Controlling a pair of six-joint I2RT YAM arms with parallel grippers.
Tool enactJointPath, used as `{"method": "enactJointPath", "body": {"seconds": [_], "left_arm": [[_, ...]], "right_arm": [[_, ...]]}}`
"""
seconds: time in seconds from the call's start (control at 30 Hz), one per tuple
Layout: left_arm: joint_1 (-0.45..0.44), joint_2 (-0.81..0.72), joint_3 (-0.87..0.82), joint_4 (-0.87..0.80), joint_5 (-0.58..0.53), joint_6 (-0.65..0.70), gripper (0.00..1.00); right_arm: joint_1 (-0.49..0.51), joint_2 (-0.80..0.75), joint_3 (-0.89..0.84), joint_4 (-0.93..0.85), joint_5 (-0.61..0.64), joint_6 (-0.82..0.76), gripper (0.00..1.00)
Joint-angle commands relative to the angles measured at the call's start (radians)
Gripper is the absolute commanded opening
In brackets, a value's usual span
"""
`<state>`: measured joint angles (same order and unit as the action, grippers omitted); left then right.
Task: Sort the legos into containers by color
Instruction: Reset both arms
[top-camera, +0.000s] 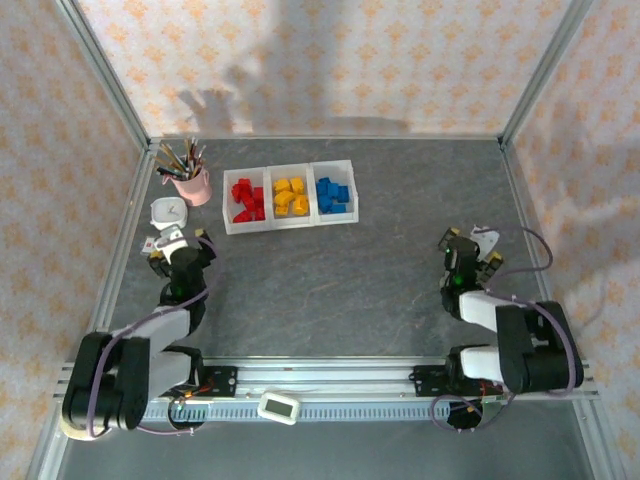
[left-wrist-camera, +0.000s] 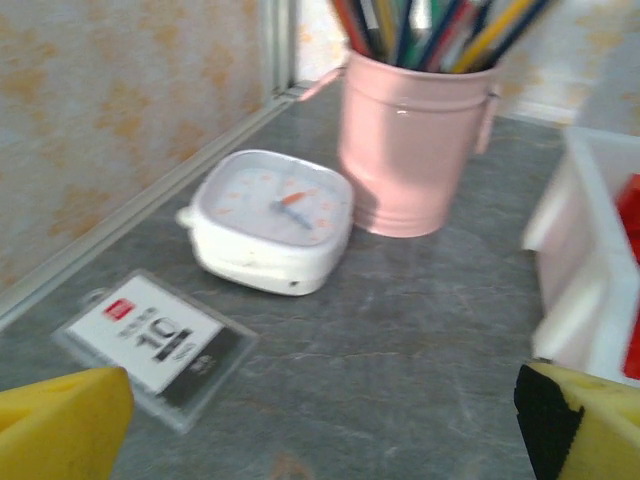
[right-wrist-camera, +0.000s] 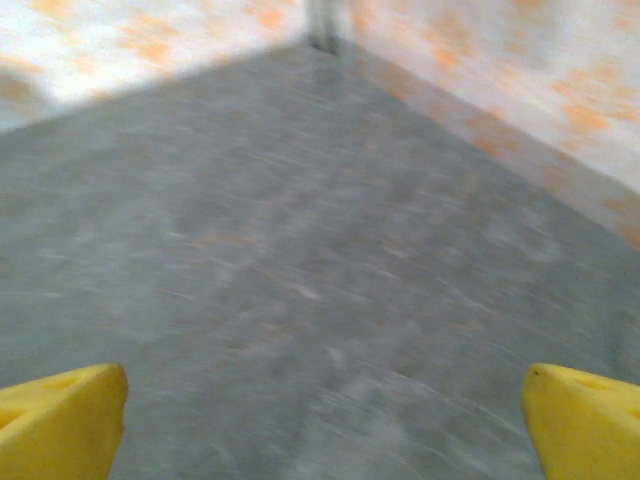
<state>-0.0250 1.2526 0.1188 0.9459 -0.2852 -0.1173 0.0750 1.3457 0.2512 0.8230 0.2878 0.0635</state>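
Three colours, three containers (top-camera: 290, 227): every lego in sight lies sorted.
At far left the left gripper (top-camera: 182, 242) hangs with jaws spread and empty, near a white timer (top-camera: 168, 211) and a pink cup (top-camera: 192, 187) of pencils. Along the tray, red legos (top-camera: 247, 200) sit in the left bin, yellow legos (top-camera: 290, 196) in the middle and blue legos (top-camera: 333, 194) in the right. Far right, the right gripper (top-camera: 470, 240) gapes empty over the table (top-camera: 350, 280). The bricks look light, rigid and slick, so I would pinch one across its flat opposing sides.

Three containers (top-camera: 290, 226) are holding three lego piles (top-camera: 290, 196); one pink cup (top-camera: 192, 186), one timer (top-camera: 168, 212) and one card (left-wrist-camera: 152, 344) are sitting at left.
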Motion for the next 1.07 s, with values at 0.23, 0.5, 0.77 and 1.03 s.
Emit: {"method": "enactJointPath", "body": {"seconds": [0.23,0.5,0.77,1.03], "left_arm": [[0.010,0.266,0.076,0.374,0.168,0.092,0.99],[0.011,0.282,0.081,0.403,0.099,0.068,1.00],[0.011,0.281,0.084,0.397,0.110,0.072,1.00],[0.011,0.282,0.087,0.390,0.127,0.080,1.00]], "right_arm": [[-0.030,0.176,-0.003,0.378,-0.247,-0.095,1.00],[-0.032,0.171,-0.019,0.402,-0.255,-0.099,1.00],[-0.033,0.172,-0.018,0.403,-0.255,-0.099,1.00],[-0.034,0.171,-0.019,0.403,-0.265,-0.101,1.00]]}}
